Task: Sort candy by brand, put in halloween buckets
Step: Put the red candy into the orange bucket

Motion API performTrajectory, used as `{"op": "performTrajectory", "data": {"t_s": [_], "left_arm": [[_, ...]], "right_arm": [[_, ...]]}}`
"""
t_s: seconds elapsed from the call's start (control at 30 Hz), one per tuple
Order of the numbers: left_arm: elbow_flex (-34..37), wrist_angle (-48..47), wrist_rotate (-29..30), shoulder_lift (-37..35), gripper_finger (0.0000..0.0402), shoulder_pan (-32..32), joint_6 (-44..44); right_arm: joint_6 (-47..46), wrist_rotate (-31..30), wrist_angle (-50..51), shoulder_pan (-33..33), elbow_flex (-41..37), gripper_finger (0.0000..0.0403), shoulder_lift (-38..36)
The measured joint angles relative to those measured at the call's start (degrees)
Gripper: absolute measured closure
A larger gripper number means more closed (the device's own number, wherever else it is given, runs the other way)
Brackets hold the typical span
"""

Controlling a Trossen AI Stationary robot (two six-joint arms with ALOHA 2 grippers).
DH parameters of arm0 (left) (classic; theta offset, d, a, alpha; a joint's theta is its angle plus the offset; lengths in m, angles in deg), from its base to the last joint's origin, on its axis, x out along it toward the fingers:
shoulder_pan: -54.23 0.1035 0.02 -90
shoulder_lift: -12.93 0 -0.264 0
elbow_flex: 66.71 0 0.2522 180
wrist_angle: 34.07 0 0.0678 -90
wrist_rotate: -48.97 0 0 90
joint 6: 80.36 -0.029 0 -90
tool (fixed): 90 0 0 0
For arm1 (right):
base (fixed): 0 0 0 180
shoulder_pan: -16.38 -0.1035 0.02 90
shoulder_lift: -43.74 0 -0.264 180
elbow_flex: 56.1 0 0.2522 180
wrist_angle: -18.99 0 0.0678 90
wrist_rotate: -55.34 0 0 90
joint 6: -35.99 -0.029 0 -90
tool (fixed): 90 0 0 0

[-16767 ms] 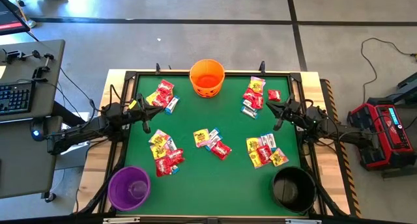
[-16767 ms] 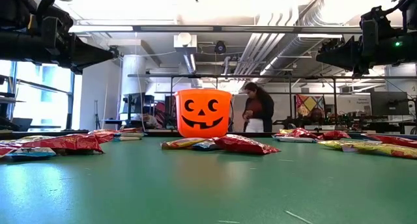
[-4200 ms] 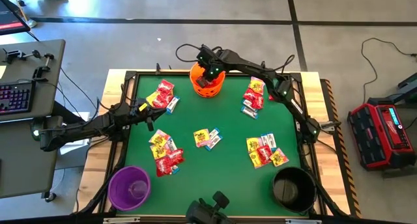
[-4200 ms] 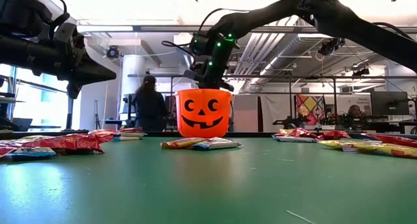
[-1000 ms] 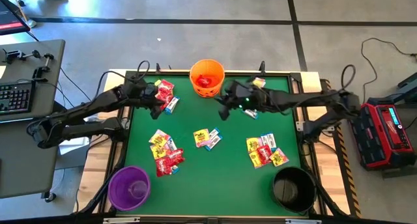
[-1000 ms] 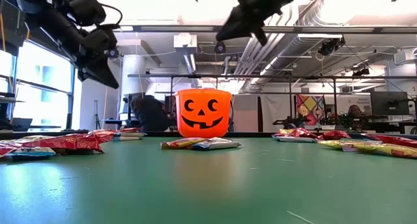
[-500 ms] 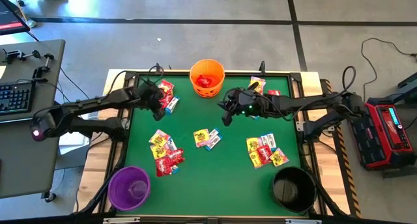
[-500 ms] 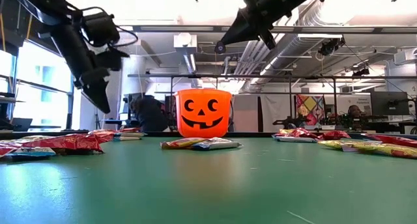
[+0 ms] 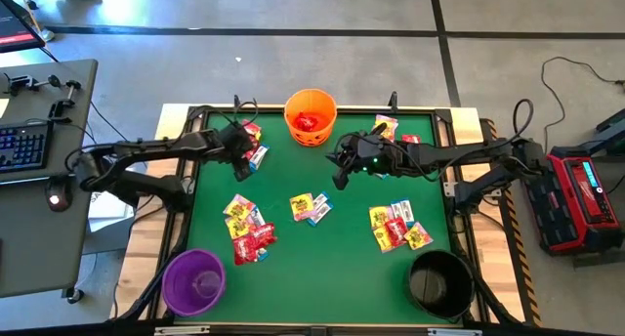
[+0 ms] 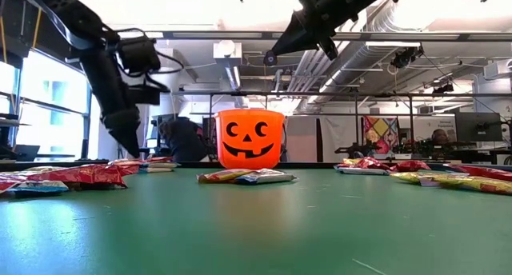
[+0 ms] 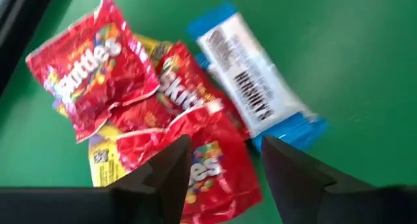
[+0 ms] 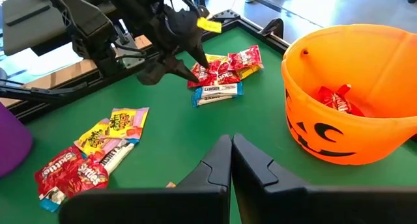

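Note:
My left gripper (image 11: 226, 152) is open and points steeply down over the candy pile at the table's far left (image 9: 249, 146). Its fingers stand just above a red packet (image 11: 208, 165), beside another red packet (image 11: 91, 68) and a white-blue one (image 11: 251, 81). I cannot tell whether it touches them. My right gripper (image 12: 231, 146) is shut and empty, hanging high over the table (image 9: 337, 173) near the orange pumpkin-face bucket (image 9: 311, 116). That bucket holds a red packet (image 12: 335, 100). The purple bucket (image 9: 193, 282) and the black bucket (image 9: 439, 282) stand at the near corners.
More candy lies in piles at mid-left (image 9: 246, 229), centre (image 9: 311, 207), right (image 9: 398, 227) and far right (image 9: 386, 136). Bare green mat (image 9: 322, 268) lies between the near buckets. A raised black frame (image 9: 459, 229) rims the table.
My left gripper has come down from well above the table toward the far-left candy pile and tipped to point more steeply downward. A red packet has moved from the centre pile into the orange bucket.

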Motion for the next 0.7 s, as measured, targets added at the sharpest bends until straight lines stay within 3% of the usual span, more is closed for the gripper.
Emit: {"op": "performTrajectory", "data": {"t_s": [0.17,0.43,0.7], "left_arm": [[0.00,1.62,4.31,4.04,0.0213,0.48,0.30],[-0.23,2.28,3.49,8.27,0.0220,1.44,1.01],[-4.25,-3.54,2.63,7.85,0.0314,1.40,1.66]], "right_arm": [[0.52,-0.02,0.01,0.00,0.02,0.0403,0.00],[0.81,-0.02,0.03,0.00,0.04,0.0403,0.00],[0.81,-0.02,0.03,0.00,0.05,0.0403,0.02]]}}
